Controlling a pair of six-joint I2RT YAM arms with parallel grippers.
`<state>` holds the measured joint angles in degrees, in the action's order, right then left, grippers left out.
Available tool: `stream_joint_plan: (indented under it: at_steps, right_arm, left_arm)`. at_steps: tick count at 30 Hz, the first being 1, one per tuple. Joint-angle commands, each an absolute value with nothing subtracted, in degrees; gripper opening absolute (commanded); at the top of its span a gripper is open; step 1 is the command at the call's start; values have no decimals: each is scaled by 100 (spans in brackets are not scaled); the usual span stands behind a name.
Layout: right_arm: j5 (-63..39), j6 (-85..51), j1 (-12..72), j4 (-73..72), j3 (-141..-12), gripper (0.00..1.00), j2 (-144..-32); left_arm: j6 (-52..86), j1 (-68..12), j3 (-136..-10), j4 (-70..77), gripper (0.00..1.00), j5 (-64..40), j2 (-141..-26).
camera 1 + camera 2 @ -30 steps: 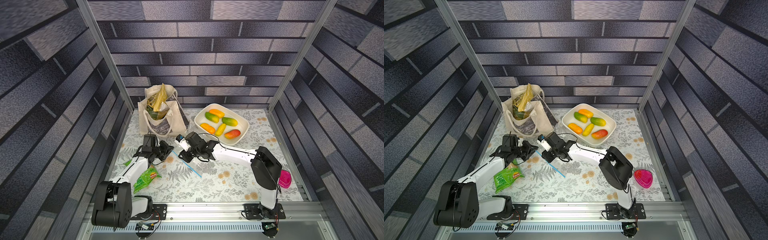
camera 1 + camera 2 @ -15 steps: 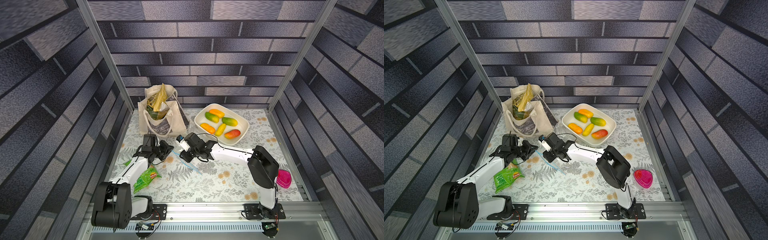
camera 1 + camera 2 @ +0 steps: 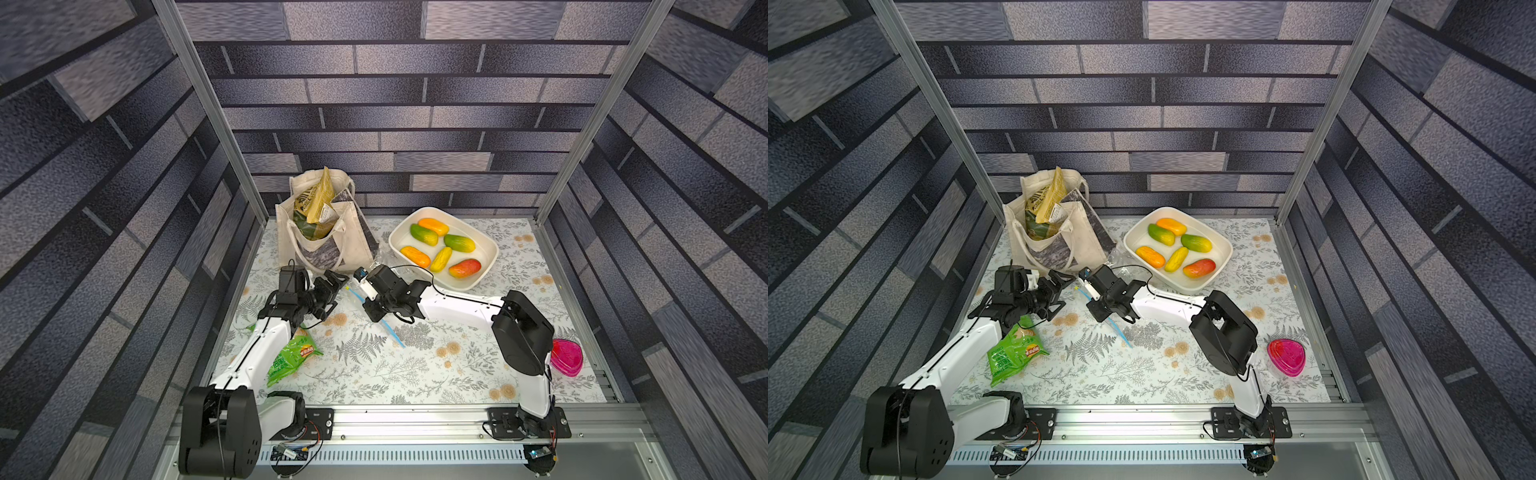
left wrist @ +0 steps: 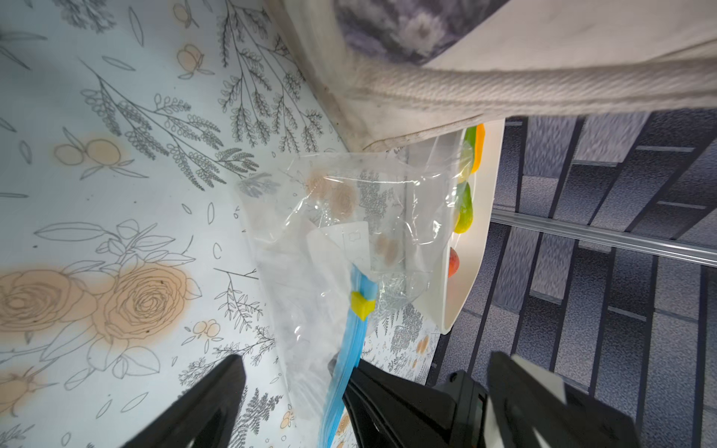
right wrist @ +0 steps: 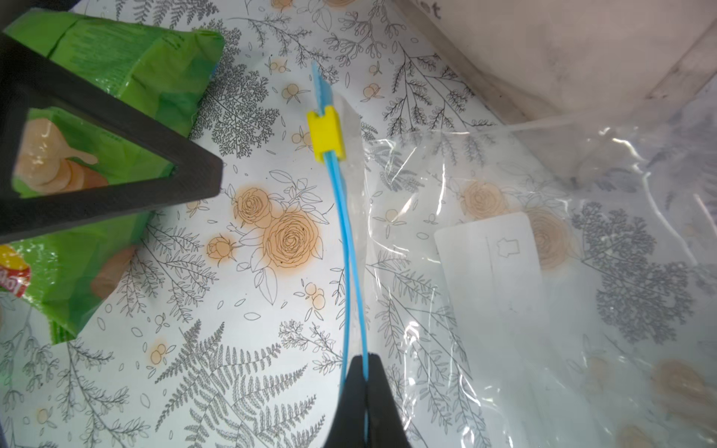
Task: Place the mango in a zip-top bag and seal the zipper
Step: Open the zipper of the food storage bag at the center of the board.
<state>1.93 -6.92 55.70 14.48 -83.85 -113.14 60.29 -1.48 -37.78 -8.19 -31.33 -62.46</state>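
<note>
The clear zip-top bag (image 5: 504, 271) lies crumpled on the floral mat between the tote and the dish, and also shows in the left wrist view (image 4: 349, 217). Its blue zipper (image 5: 345, 232) stands parted, with the yellow slider (image 5: 326, 134) near the far end. My right gripper (image 5: 364, 360) is shut on one strip of the zipper; it shows in both top views (image 3: 372, 307) (image 3: 1100, 311). My left gripper (image 4: 368, 358) stands open beside the bag's mouth, holding nothing (image 3: 338, 291). Several mangoes (image 3: 465, 268) lie in the white dish (image 3: 490, 249).
A beige canvas tote (image 3: 328, 245) stuffed with packets stands at the back left, touching the bag. Under the left arm lies a green crisp packet (image 3: 291, 357). A pink lidded container (image 3: 567, 357) sits at the right edge by the right arm's base.
My left gripper has opened and let go of the bag. My right gripper has closed on the zipper strip and shifted slightly toward the back.
</note>
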Motion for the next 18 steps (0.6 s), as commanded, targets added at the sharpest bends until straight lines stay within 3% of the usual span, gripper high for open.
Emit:
stream_joint_plan:
  at_steps: [1, 5, 13, 18]
  right_arm:
    - [586, -1315, 5353, 1019, -8648, 0, -10952]
    - [241, -1732, 5138, 613, -8710, 0, -10895]
    - [71, -2018, 5073, 502, -8750, 0, -10849]
    - [30, -2144, 5046, 308, -8448, 0, -10630]
  left_arm:
    - [5875, -79, -3808, -878, 100, -2998, -5454]
    - [5618, -492, -3927, -1114, 100, -2784, -5060]
    - [4811, -1628, -4362, -1648, 100, -2263, -5678]
    - [4870, -1701, -4347, -1481, 100, -2238, -6056]
